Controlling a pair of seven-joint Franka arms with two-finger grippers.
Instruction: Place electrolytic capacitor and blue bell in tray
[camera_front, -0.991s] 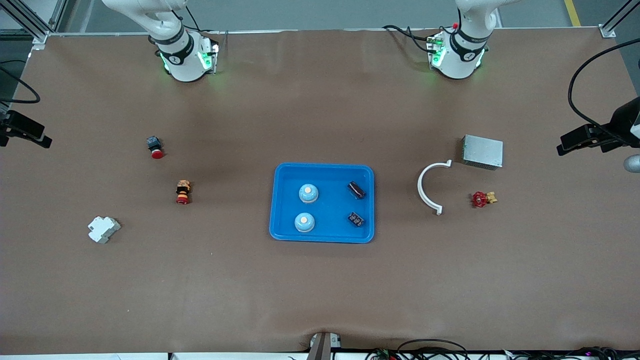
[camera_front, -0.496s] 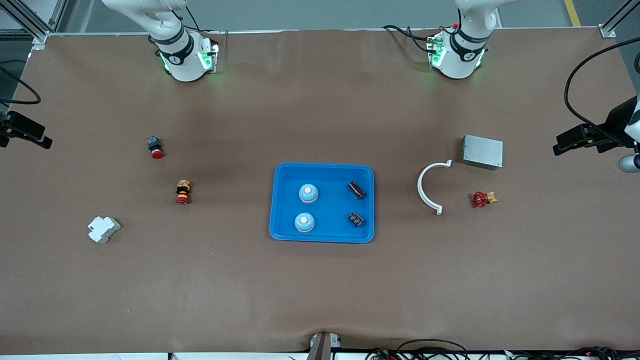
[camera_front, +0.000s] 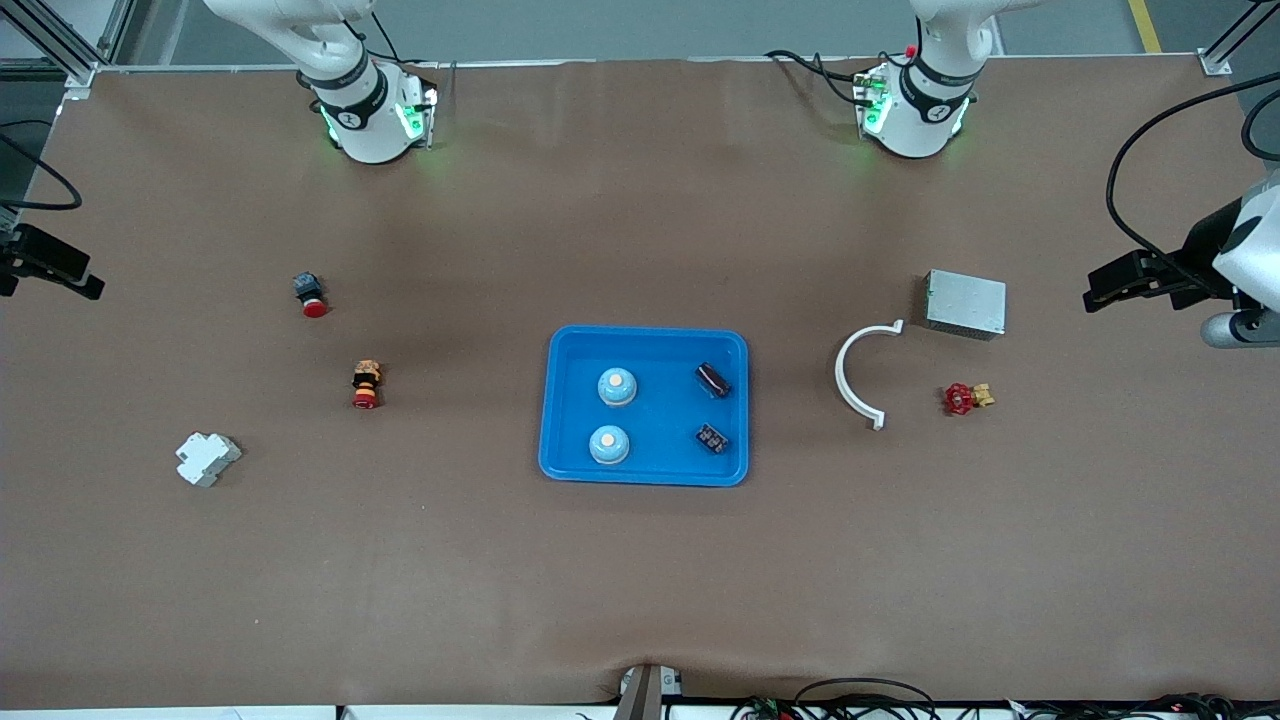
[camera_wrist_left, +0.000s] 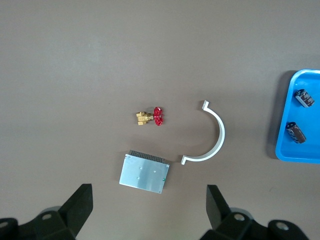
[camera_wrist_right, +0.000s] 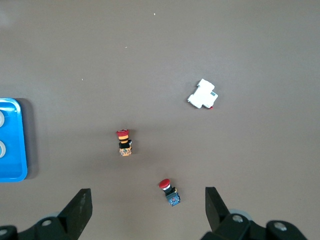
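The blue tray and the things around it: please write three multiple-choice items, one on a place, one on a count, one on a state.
1. Where is the white curved bracket?
A. in the tray
B. on the table, toward the left arm's end
C. on the grey box

2. How many blue bells lie in the tray?
A. one
B. two
C. four

3. How is the left gripper?
A. open, holding nothing
B. shut on a capacitor
C. shut on a bell

Key: 1 B, the white curved bracket lies outside the tray; 2 B, two blue bells; 3 A, the left gripper has spread fingers.
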